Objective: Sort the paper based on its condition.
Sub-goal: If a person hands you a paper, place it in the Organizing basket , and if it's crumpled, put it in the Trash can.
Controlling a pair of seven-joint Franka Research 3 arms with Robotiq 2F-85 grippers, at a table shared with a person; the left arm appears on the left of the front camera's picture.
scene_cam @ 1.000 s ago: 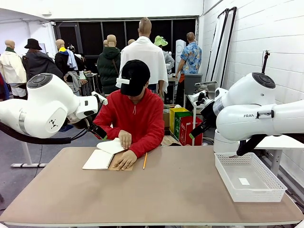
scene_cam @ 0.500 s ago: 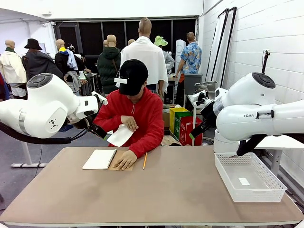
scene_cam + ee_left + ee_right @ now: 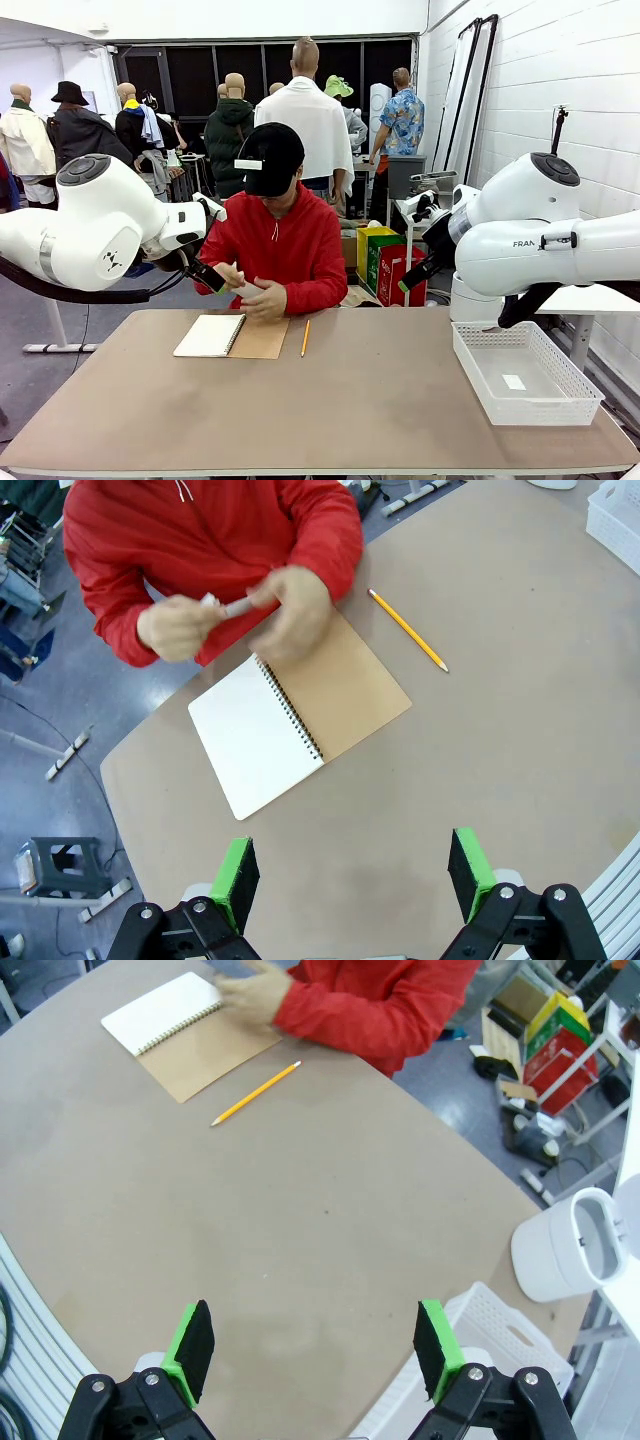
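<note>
Item 1. One left gripper (image 3: pixel 351 842), seen in its wrist view: jaws spread wide, nothing between the green pads, hanging above the table (image 3: pixel 350 420) on the near side of the notebook.

Item 2. One spiral notebook (image 3: pixel 212 336) lies open and flat near the table's far edge. It shows one white page, with the brown cardboard cover turned out to the right.

Item 3. One sheet of paper (image 3: pixel 235 606), small, white and bunched. It is off the table, gripped between the person's one hand (image 3: pixel 175 628) and other hand (image 3: pixel 295 600), over the far edge just beyond the notebook. Its condition is too blurred to judge.

Item 4. One yellow pencil (image 3: pixel 305 338) lies just right of the notebook's cover, not touching it.

Item 5. One white mesh basket (image 3: pixel 540 405) stands at the table's right end, holding one small white slip (image 3: pixel 514 382).

Item 6. One right gripper (image 3: pixel 313 1310): jaws fully apart and empty, above bare tabletop, well apart from the pencil.
</note>
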